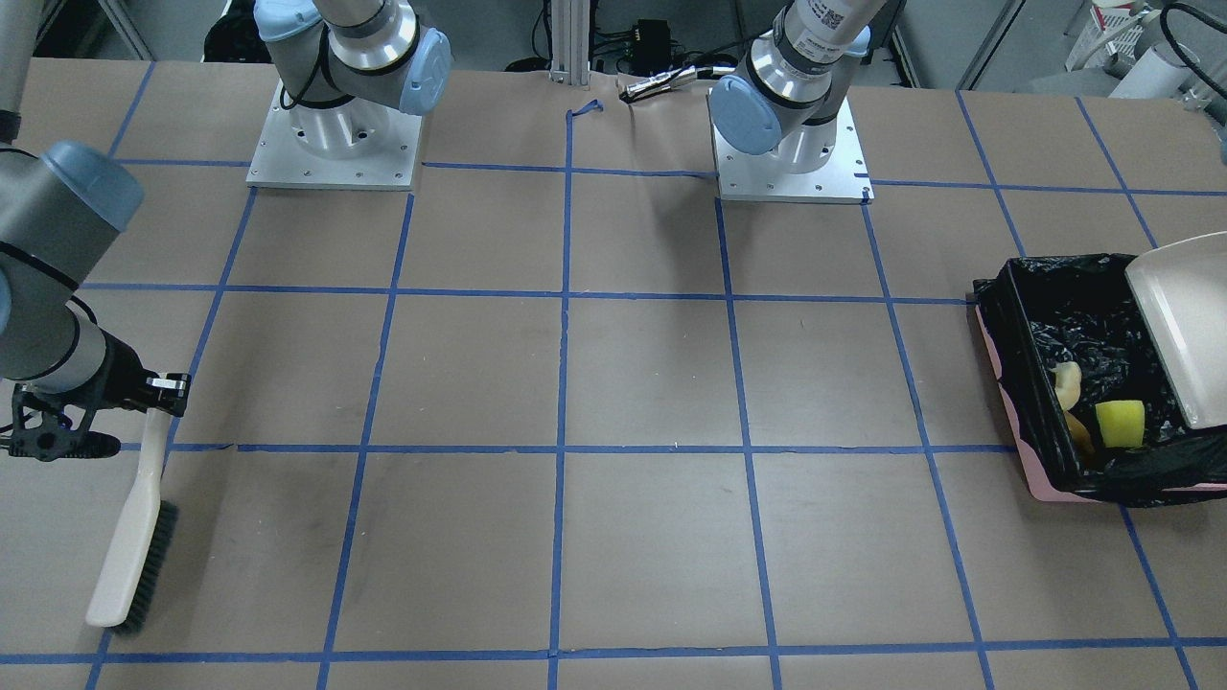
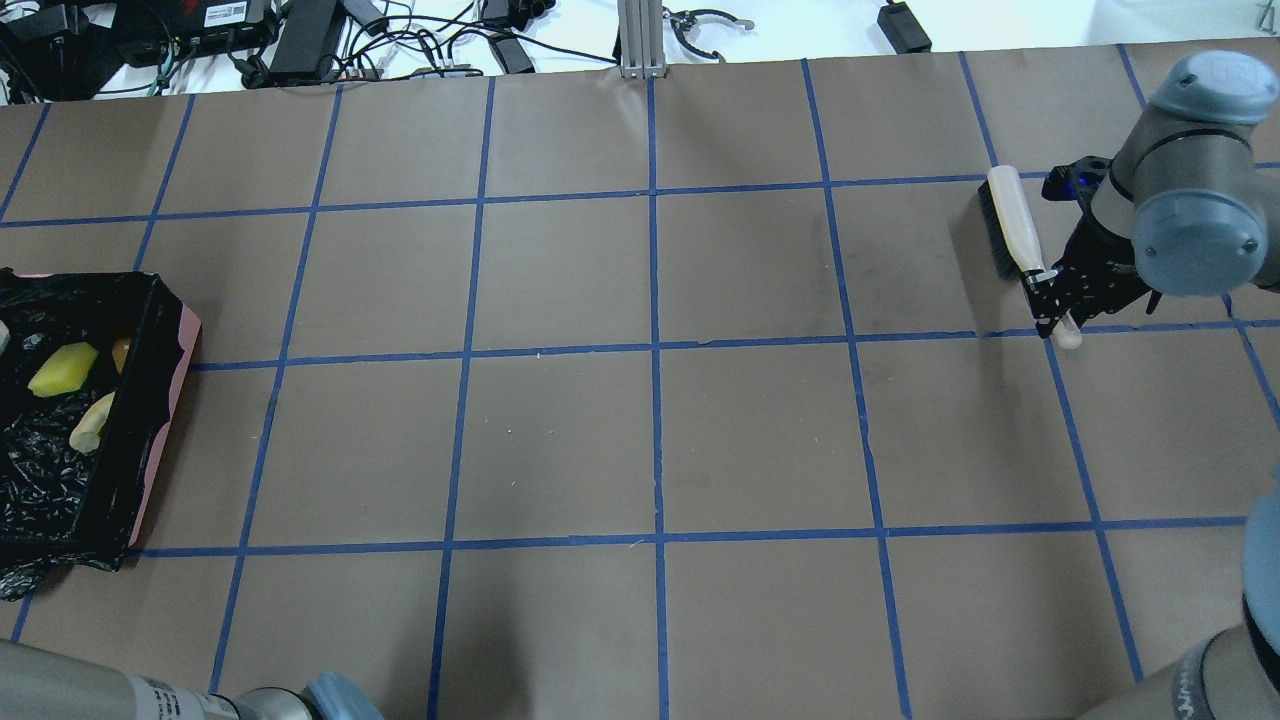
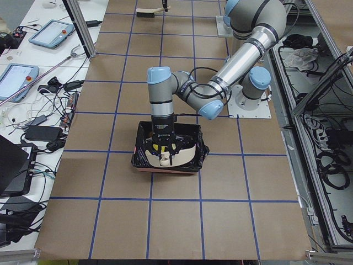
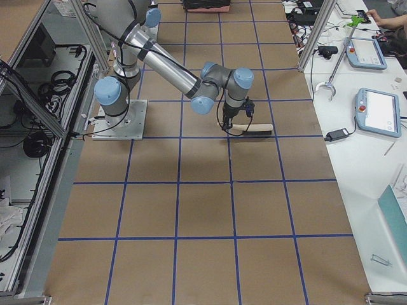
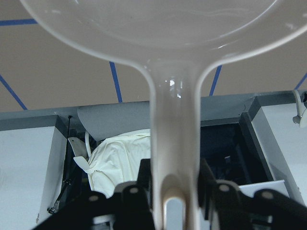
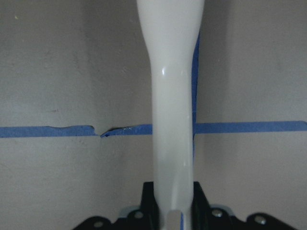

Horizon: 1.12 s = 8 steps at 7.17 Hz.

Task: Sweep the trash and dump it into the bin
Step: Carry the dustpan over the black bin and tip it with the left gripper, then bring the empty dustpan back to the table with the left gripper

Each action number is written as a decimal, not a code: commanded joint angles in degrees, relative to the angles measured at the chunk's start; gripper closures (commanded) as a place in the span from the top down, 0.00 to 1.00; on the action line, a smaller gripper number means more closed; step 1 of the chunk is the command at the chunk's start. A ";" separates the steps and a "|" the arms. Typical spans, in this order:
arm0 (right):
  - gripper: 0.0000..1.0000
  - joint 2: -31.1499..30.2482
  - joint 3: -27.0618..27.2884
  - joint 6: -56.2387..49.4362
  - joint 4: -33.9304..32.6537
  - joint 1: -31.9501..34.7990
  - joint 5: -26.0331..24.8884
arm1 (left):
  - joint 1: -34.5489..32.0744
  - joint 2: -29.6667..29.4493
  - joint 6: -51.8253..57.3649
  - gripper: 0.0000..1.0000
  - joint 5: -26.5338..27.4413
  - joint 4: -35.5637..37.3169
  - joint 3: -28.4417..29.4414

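Observation:
The bin point(image 1: 1022, 383), pink-sided with a black bag, stands at the table end on my left; it also shows in the overhead view point(image 2: 172, 390). Inside lie the yellow sponge wedge point(image 1: 1120, 423), the tan croissant-like piece point(image 1: 1067, 381) and the golden-brown lump point(image 1: 1078, 433). My left gripper point(image 5: 173, 189) is shut on the handle of the beige dustpan point(image 1: 1184, 326), which is tilted over the bin. My right gripper point(image 2: 1050, 292) is shut on the handle of the white brush point(image 2: 1012, 222), whose bristles rest on the table at the far right end.
Brown paper with a blue tape grid covers the table point(image 2: 650, 440). The two arm bases point(image 1: 335, 144) point(image 1: 791, 153) stand at the robot's edge. Cables and power bricks point(image 2: 300, 30) lie beyond the far edge.

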 commanded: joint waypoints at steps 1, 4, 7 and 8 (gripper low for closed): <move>0.49 0.00 0.00 0.01 -0.03 0.00 0.01 | -0.42 1.05 1.88 0.00 -2.44 0.94 -0.31; 0.76 0.00 0.00 0.01 -0.12 0.00 0.01 | -0.34 6.58 2.69 0.00 -24.28 -17.35 5.90; 0.97 -0.52 -0.26 0.28 -0.03 0.00 -0.08 | -2.43 7.30 -9.67 0.00 -35.57 -32.96 7.78; 0.99 -0.87 -0.61 0.28 0.14 0.00 -0.08 | -5.75 7.30 -12.23 0.00 -38.39 -34.57 7.78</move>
